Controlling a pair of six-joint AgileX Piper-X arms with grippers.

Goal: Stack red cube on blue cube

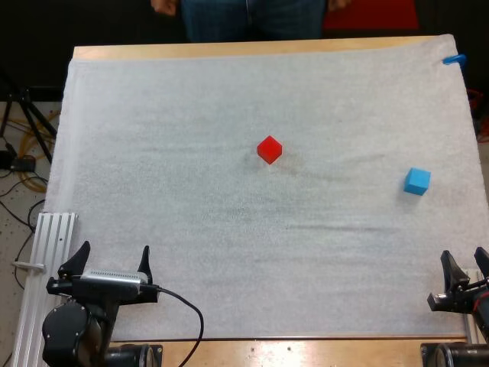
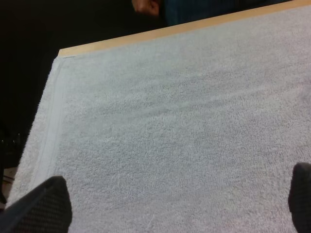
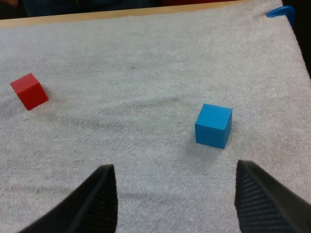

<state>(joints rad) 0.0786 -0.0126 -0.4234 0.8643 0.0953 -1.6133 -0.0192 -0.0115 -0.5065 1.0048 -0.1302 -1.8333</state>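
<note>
Ribbed black fingers (image 3: 99, 204) gape over nubby white mat (image 3: 146, 63) near blue cube (image 3: 213, 125).

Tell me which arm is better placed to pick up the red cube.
Probably right: the right pincer, open, faces both the red cube and the blue cube, which sits on that side; the left pincer faces bare mat.

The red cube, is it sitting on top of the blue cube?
No, the red cube lies on the mat, apart from the blue cube.
</note>
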